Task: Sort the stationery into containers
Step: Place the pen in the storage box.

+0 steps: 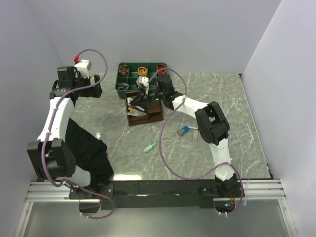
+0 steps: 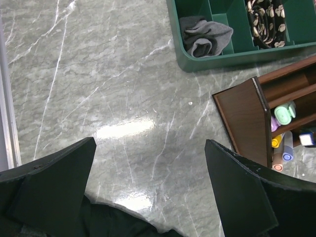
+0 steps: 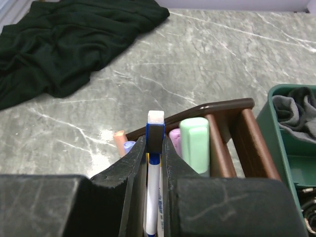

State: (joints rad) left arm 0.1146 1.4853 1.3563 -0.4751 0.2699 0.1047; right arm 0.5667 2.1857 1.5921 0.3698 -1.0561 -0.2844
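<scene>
A white pen [image 3: 153,195] with blue print and a blue-and-white cap stands upright, clamped between the right jaws, which are narrowed tight onto its barrel just below the cap. It hangs directly over the dark brown organiser [image 1: 144,111], at the end where other markers already stand: a mint-green one [image 3: 194,143] just beside the pen, a lilac one [image 3: 175,138] between them, and an orange-pink one [image 3: 119,140] on the far side. The right arm [image 1: 210,121] reaches in over the organiser from the right. On the open tabletop [image 1: 222,94] nearer the arm bases lie a mint-green marker [image 1: 151,146], and, well apart from it, a short grey-blue cylinder [image 1: 183,131] with a pale flat bar [image 1: 195,134] just beside it (its colour is hard to make out from above). Behind the organiser and just beside it sits a green divided tray [image 2: 197,63], a grey cloth [image 2: 205,37] bunched in one compartment. The left jaws are spread wide and hold nothing, hovering above bare marble to the left of the organiser and tray. A black cloth [image 1: 89,148] lies crumpled by the left arm [image 1: 57,116].
</scene>
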